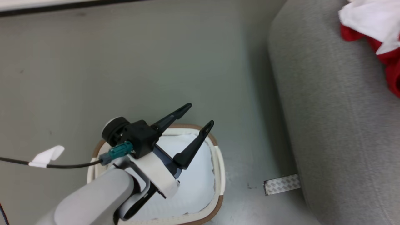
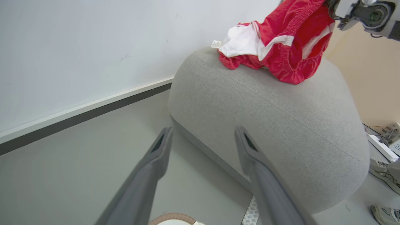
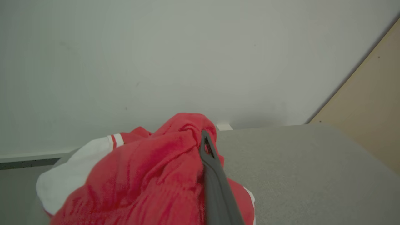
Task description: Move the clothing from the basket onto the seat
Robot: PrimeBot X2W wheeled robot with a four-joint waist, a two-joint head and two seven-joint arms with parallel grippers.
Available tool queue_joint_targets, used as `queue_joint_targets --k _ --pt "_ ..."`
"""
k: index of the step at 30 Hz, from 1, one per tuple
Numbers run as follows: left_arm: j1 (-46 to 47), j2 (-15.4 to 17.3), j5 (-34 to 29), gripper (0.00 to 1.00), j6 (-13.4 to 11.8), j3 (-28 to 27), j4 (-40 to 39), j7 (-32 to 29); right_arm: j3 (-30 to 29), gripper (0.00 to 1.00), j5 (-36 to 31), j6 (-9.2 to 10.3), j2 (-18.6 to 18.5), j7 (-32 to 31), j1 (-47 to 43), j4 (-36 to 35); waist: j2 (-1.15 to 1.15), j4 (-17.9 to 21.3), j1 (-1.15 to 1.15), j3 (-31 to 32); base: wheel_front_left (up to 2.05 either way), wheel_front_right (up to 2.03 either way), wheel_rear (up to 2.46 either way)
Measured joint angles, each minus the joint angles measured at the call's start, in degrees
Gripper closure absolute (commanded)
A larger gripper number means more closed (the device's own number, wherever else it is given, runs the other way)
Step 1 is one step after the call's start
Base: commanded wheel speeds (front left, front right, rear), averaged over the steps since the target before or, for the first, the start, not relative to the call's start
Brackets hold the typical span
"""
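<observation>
— Pinched tight in right tool [image 3: 204, 140]: soft red sportswear clothing with white striped trim [image 3: 150, 175], hanging below onto large grey woven-fabric seat [image 3: 306, 175].
— Left tool [image 1: 201, 114]?
— Spread wide, empty, above oval white plastic basket with brown rim [image 1: 218, 162].
— Risk?
— Could cling on release, then slide off rounded edge if dragged back.

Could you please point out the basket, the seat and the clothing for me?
basket [image 1: 220, 170]: head view, right rim.
seat [image 2: 281, 125]: left wrist view, bare grey side.
clothing [image 2: 279, 61]: left wrist view, red fabric.
</observation>
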State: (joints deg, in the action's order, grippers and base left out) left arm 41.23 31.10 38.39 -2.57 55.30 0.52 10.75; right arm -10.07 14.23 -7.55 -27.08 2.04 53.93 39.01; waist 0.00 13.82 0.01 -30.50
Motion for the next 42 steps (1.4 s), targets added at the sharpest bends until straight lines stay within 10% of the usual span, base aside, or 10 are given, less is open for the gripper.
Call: queue_joint_targets --k 3,5,6,7,17,28,42 --pt "0.55 0.19 0.01 0.00 -0.09 -0.46 -0.35 0.20 0.18 0.95 -4.16 0.00 -0.87 -3.83 -0.13 6.32 0.00 -1.91 0.00 -1.92 0.00 0.00 0.00" --pt "0.61 0.18 0.02 0.00 -0.27 -0.58 -0.36 0.27 0.44 0.67 -5.47 -0.01 -0.93 -6.34 -0.31 9.23 0.00 -2.91 0.00 -2.65 0.00 0.00 0.00" --pt "0.60 0.19 0.08 0.00 -0.30 -0.60 -0.30 0.42 0.46 0.44 -5.72 0.00 -0.75 -6.91 -0.38 10.05 0.00 -3.26 0.00 -2.81 0.00 0.00 0.00" --pt "0.57 0.22 0.21 0.00 -0.40 -0.67 -0.15 0.45 0.88 0.00 -5.95 -0.01 -0.54 -7.56 -0.37 10.62 0.00 -3.42 0.00 -2.73 0.00 0.00 0.00" --pt "-4.16 -0.82 2.99 0.00 -1.56 -2.24 3.59 2.85 18.01 0.00 0.25 -0.01 -2.77 -15.16 -5.08 8.36 0.00 -2.02 -0.01 4.71 0.00 0.00 0.00" --pt "-16.35 -0.67 7.11 0.00 -5.60 -14.38 4.93 4.31 25.15 0.00 14.61 -0.01 -12.96 -20.38 -19.29 -21.81 0.00 -1.41 -0.03 19.63 0.00 0.00 0.00" --pt "-36.76 -3.46 2.90 0.00 -8.90 -40.51 0.49 4.38 11.25 0.00 9.14 0.00 9.65 -2.79 -39.80 -36.35 0.00 -7.53 -0.03 31.18 0.00 0.00 0.00"
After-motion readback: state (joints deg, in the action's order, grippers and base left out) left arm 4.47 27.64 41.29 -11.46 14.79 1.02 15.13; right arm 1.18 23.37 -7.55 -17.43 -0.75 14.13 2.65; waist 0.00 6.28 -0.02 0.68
